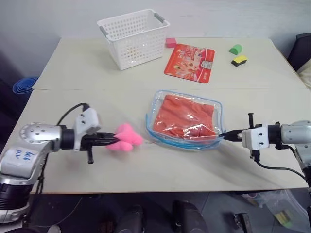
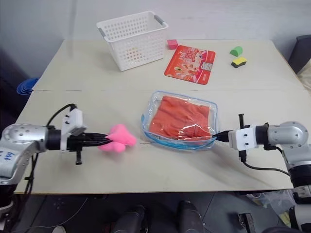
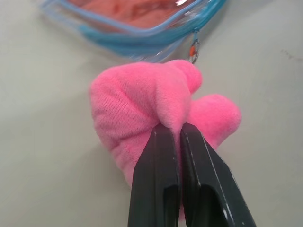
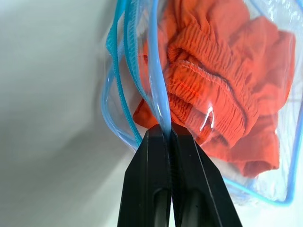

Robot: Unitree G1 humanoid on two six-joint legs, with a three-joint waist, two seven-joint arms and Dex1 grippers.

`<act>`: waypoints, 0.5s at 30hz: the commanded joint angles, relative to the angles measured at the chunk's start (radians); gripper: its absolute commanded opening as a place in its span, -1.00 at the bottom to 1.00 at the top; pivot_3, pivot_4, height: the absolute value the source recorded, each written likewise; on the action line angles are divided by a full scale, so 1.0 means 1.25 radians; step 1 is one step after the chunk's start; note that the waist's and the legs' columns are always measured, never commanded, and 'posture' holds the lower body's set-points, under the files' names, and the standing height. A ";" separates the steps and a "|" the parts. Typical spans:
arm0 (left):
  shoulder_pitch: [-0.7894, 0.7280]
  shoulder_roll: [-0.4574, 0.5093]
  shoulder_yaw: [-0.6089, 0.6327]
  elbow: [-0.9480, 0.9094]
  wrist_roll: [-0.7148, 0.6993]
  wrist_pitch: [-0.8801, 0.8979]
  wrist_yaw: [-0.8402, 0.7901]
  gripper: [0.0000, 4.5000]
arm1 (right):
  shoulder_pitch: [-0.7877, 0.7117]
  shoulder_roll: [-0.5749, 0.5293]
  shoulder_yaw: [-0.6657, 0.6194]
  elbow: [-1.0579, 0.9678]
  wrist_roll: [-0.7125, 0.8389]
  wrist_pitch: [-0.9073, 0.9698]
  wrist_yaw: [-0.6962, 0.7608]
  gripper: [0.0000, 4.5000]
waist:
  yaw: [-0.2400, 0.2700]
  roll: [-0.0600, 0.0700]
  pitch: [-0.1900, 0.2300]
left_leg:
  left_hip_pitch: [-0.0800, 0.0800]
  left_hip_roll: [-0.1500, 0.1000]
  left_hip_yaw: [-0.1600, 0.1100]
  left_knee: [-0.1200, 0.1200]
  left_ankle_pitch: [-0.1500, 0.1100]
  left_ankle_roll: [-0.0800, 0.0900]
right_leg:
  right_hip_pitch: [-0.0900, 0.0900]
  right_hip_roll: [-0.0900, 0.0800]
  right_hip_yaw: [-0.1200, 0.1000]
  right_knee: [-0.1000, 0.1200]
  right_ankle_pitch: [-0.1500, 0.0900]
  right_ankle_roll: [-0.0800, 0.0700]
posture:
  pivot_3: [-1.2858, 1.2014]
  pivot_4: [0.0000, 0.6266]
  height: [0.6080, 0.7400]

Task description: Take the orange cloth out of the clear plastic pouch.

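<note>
Overhead, the pouch (image 1: 186,121) lies near the worktop's (image 1: 73,68) middle with the cloth (image 1: 182,116) inside, while the left wrist view has the left hand (image 3: 179,128) clamped on the pink heart (image 3: 142,104), and the right wrist view has the right hand (image 4: 168,131) pinching the pouch's blue edge.

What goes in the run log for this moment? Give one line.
left gripper: shut on pink heart | right gripper: shut on pouch edge | orange cloth: inside pouch
</note>
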 commanded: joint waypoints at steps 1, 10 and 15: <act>0.005 0.034 0.076 0.041 -0.021 0.001 -0.002 -1.00 | -0.030 -0.025 -0.017 0.038 0.009 -0.014 0.015 -0.97 | 0.000 0.000 0.000 | 0.000 0.000 0.000 0.000 0.000 0.000 | 0.000 0.000 0.000 0.000 0.000 0.000 | 0.03 -0.52 1.00; 0.029 0.027 0.083 0.021 -0.063 0.036 0.010 -1.00 | -0.056 -0.015 -0.013 0.069 0.009 -0.011 0.024 -0.97 | 0.000 0.000 0.000 | 0.000 0.000 0.000 0.000 0.000 0.000 | 0.000 -0.001 -0.001 0.000 0.000 0.000 | 0.03 -0.52 1.00; 0.038 -0.024 0.038 -0.019 -0.075 0.066 0.062 -0.67 | -0.027 0.000 -0.015 0.024 0.018 0.048 0.007 -0.69 | 0.002 0.000 0.000 | 0.000 0.000 0.000 0.000 0.000 0.000 | 0.000 -0.001 -0.001 0.000 0.000 0.000 | 0.03 -0.52 1.00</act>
